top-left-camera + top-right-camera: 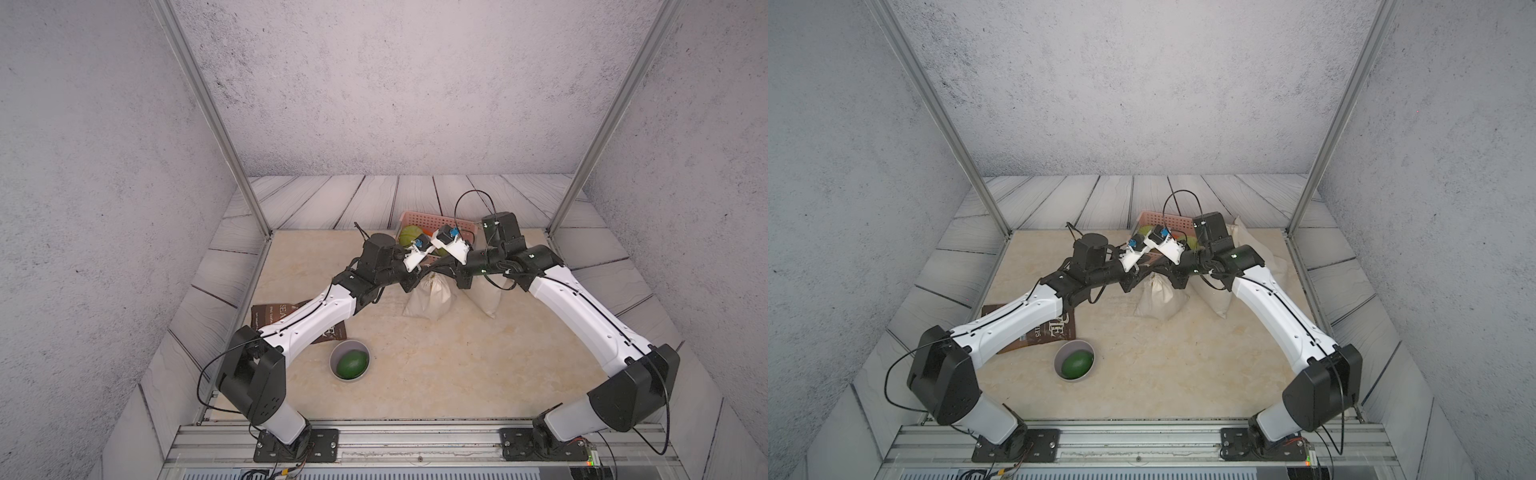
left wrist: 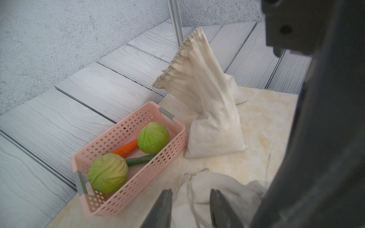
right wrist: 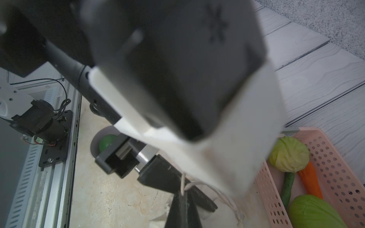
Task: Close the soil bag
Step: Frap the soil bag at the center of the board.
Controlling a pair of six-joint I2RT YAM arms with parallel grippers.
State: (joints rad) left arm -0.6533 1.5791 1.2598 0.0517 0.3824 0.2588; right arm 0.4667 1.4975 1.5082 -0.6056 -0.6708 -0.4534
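Nearest in both top views, low in the frame, a grey bowl holds a green fruit. Beside it, at lower left, a brown pouch lies flat on the worktop, half under the left arm. Its white print gives only "SEA" in a top view. The rest is covered or too small to read, apart from a few large letters in the other top view.

At the middle of the frame both arms meet over the soil bag, a pale cloth sack standing on the worktop. A similar sack stands just to its right.

In the left wrist view the left end effector shows a narrow gap with the bag's gathered cloth between the fingers. I cannot tell whether the pads press on it. In the right wrist view the right end effector is fully closed, pinching the white drawstring at its tips.

The step looks like cinching the neck. Done well, the left side would anchor the neck firmly. The right would draw the cord straight out along its channel, steadily, so the sack neither tips nor lifts. The wrists are crowded, so the pull should lead away from the left arm.

Farther back, the pink basket holds two cabbages, a carrot and a cucumber.
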